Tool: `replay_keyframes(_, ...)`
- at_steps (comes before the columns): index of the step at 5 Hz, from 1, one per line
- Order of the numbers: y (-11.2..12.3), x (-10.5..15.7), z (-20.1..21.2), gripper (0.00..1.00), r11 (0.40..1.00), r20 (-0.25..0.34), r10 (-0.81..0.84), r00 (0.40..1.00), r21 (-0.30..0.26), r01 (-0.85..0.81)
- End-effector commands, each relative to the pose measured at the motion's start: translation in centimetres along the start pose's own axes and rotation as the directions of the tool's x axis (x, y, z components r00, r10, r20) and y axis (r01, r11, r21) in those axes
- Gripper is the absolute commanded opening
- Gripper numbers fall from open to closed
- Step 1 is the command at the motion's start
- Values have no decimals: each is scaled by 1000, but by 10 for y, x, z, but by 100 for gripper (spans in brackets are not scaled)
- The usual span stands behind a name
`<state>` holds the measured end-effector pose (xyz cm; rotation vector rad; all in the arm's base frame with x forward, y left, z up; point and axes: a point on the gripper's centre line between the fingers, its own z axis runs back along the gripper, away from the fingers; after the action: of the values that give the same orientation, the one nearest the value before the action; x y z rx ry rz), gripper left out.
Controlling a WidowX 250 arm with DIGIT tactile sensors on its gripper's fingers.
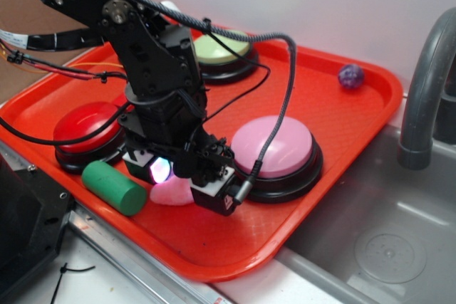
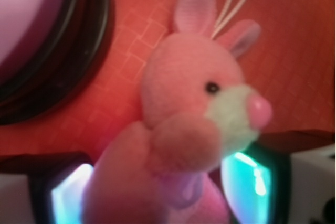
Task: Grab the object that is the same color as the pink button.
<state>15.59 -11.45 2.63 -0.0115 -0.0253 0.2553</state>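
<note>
Pink bunny (image 2: pixel 194 129) lies on red tray (image 1: pixel 342 133), just beside pink button (image 1: pixel 274 149) – green cylinder (image 1: pixel 114 187) on its other side. Gripper (image 1: pixel 187 179) down w/ fingers either side of bunny's body, can't tell if clamped – lift not yet done.

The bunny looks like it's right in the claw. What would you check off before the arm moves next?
1. Right thing: the bunny is pink like the pink button: ok.
2. Bunny sits between the fingers: ok, one shows on each side of its body in the wrist view.
3. Gripper actually squeezing it: cannot tell, no contact is plainly visible.
4. Bunny off the tray: not yet; in the exterior view it appears low, at the tray's surface.
5. Neighbours when lifting: the green cylinder and pink button lie close on either side; straight up seems free: ok.
</note>
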Motion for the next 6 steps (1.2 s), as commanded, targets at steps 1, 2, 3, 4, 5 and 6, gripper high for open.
replay_keyframes(1, 12, 5, 6, 0, 998, 50, 59, 997, 14, -60)
replay_keyframes(2, 16, 10, 21, 0, 998, 31, 48, 998, 32, -49)
replay_keyframes(3, 33, 31, 61, 0, 1000, -6, 4, 1000, -13, -4)
replay_keyframes(4, 60, 55, 103, 0, 999, 28, -10, 1000, -47, 11)
replay_keyframes(5, 88, 72, 135, 0, 995, 34, -72, 997, -73, 74)
replay_keyframes(6, 119, 81, 158, 0, 996, 72, -48, 996, -74, 53)
